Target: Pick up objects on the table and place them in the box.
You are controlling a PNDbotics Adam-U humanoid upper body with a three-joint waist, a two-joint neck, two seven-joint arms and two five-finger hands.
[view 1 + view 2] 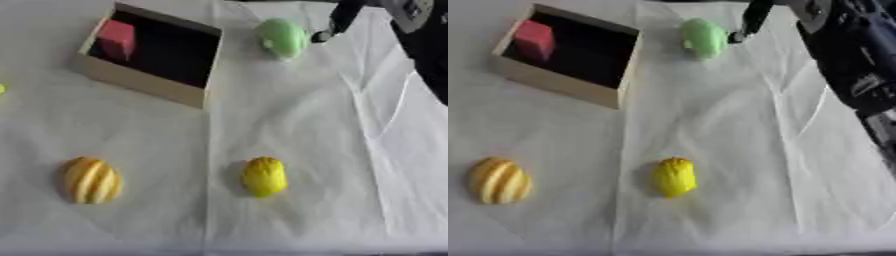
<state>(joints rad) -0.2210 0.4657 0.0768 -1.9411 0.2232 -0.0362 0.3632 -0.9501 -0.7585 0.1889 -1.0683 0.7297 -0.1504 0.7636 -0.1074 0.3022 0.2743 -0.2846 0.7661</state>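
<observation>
- White cloth (297, 125) covers the whole table, creased down the middle, and that's all I've got for a backdrop from the head cam.
- Progress so far: one red block (116, 39) sits inside the wooden box (140, 80) at the far left, tucked into its left corner. I'd call that one item done.
- Left out on the cloth: a green rounded thing (282, 37) just right of the box, a yellow lumpy one (263, 176) near the middle front, and a striped yellow-orange one (89, 180) at front left. So three to go, I reckon, and most of the job is ahead.
- There's also a tiny yellow-green sliver (2, 89) at the left edge, cut off, no idea what it is.
- My right hand (750, 22) comes in from the top right, with one dark finger ending right beside the green thing. Touching or not, I can't say, and I can't tell if the fingers are spread or curled since most of the hand is out of frame.
- Left hand doesn't show anywhere.
</observation>
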